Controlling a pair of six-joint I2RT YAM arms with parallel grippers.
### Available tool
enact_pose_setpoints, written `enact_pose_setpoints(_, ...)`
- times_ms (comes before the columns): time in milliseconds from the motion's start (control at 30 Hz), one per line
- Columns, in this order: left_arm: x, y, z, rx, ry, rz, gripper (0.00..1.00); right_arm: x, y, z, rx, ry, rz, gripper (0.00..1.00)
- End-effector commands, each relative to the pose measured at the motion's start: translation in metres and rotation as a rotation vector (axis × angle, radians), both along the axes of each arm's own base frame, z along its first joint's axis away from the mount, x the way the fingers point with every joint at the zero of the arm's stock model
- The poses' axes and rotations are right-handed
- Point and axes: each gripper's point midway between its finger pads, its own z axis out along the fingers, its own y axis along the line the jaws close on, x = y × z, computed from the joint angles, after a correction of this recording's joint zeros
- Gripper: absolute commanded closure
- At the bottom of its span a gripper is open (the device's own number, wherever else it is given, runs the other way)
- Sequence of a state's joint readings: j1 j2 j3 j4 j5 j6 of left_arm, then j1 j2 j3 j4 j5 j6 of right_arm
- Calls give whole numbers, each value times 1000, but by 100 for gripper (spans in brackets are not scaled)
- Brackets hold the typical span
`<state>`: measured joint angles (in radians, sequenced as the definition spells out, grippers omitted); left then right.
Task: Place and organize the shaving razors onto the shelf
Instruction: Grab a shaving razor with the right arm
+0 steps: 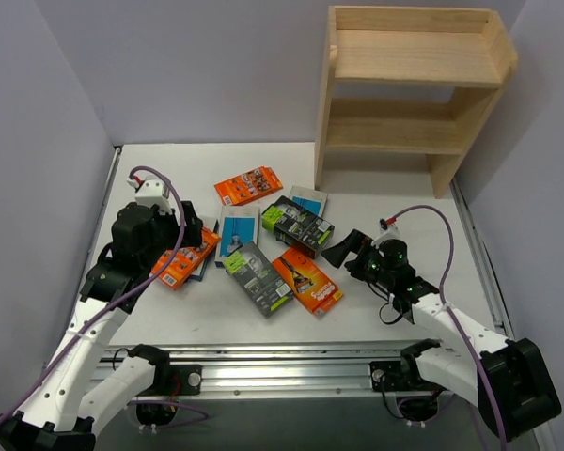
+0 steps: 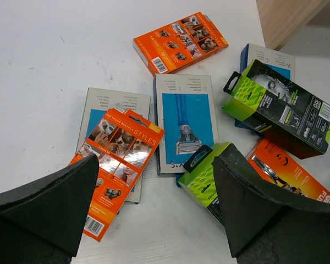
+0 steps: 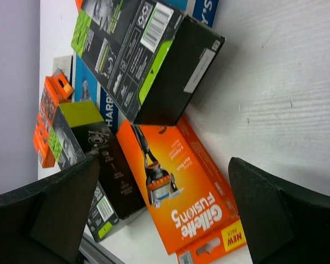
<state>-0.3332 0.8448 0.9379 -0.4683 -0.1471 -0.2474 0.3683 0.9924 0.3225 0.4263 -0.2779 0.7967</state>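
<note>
Wide open and holding nothing, the left pincer [image 2: 157, 159] hovers over a tilted orange pack [image 2: 118, 165] that overlaps a pale card [image 2: 113, 104], which only this wrist view shows plainly. The right pincer [image 3: 165, 162], equally wide and empty, faces the Gillette pack [image 3: 176, 187], hemmed in by two black boxes [image 3: 148, 60]. From above, the razor packs lie crowded and overlapping mid-table [image 1: 404, 188], close to the shelf [image 1: 409, 85] at the far right.
</note>
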Motion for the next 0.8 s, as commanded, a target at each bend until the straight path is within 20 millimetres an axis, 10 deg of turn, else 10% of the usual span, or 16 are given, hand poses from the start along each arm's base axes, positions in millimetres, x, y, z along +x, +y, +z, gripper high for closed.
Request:
enact_pose_setpoints(0,1,-7,17,-38,-36,-35,6,28,8,30,88,-101,-62,0)
enact_pose_setpoints(767,-1,-11,15,-45,-22,-57,6,107,67,-4,180,-22,-50,2)
